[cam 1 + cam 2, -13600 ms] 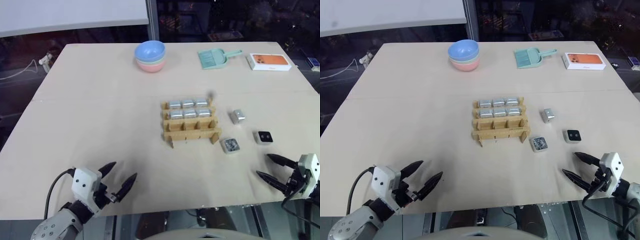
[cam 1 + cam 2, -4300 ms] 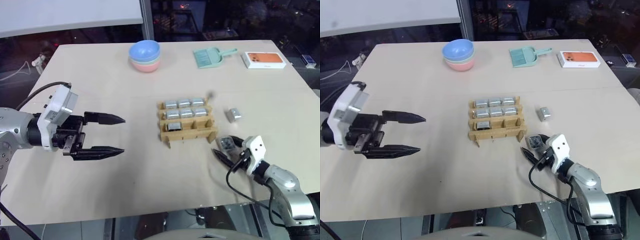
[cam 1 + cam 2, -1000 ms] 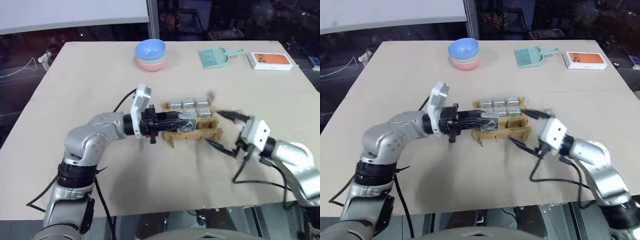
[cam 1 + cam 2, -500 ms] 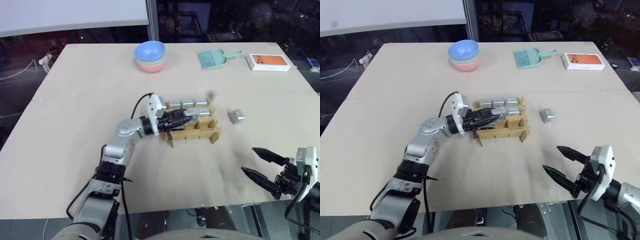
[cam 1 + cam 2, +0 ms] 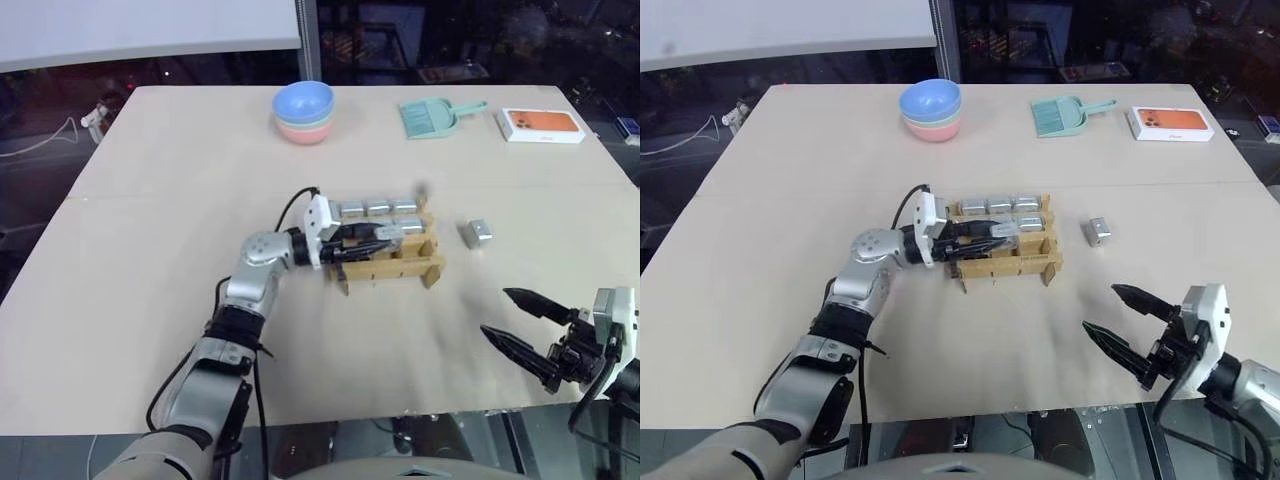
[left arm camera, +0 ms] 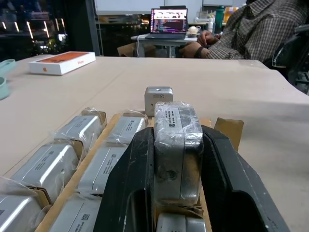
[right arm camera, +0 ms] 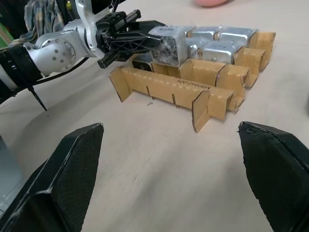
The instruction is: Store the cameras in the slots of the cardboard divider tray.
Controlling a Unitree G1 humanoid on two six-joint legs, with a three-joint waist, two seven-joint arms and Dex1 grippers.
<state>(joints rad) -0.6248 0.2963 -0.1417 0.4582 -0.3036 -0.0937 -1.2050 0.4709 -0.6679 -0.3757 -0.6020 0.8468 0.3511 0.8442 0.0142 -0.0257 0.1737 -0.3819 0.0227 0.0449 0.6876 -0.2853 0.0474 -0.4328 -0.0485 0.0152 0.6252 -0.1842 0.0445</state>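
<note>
The cardboard divider tray (image 5: pixel 395 271) stands mid-table. Silver cameras fill its back and middle rows, and a dark-faced one (image 7: pixel 142 60) sits in the front left slot. My left gripper (image 5: pixel 380 237) reaches in level from the left. It is shut on a plastic-wrapped camera (image 6: pixel 175 145) held upright over the tray's front middle. One loose camera (image 5: pixel 476 234) lies on the table right of the tray. Near the table's front right edge my right gripper (image 5: pixel 494 311) stands open and holds nothing.
Along the far edge stand stacked blue and pink bowls (image 5: pixel 302 110), a green dustpan (image 5: pixel 430 115) and an orange-and-white box (image 5: pixel 541 123). A person in a plaid shirt (image 6: pixel 260 24) sits at a laptop beyond the table.
Two cameras have left the table right of the tray; one is in the front left slot, one in my left gripper at the tray. My right gripper drew back to the front edge.
</note>
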